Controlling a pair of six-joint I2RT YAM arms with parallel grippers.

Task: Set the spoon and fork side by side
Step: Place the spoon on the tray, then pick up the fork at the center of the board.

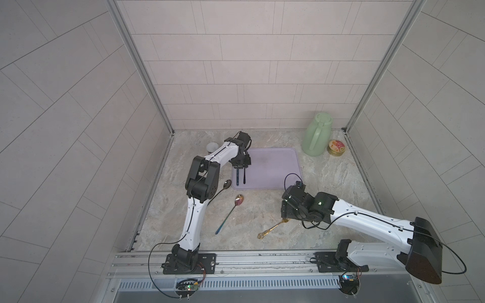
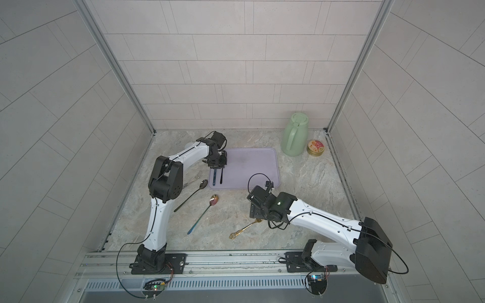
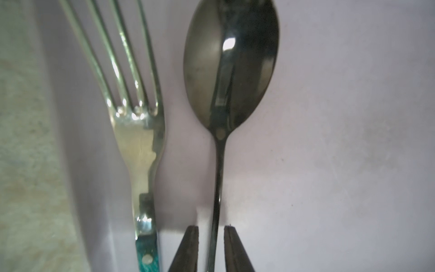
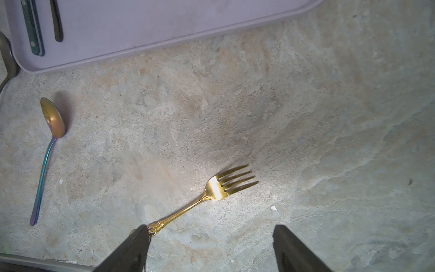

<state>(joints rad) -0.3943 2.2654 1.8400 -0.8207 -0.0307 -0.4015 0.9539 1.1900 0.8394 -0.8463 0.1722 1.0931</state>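
Dark glossy spoon beside teal-hdl fork.

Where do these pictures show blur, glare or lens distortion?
Left wrist view: the steel fork with a teal handle is out of focus, with glints at its tine roots; the dark glossy spoon carries a white highlight. Right wrist view: a bright glint shows on the head of the gold ornate fork. Both top views: the grey tiled walls stay straight near the edges.
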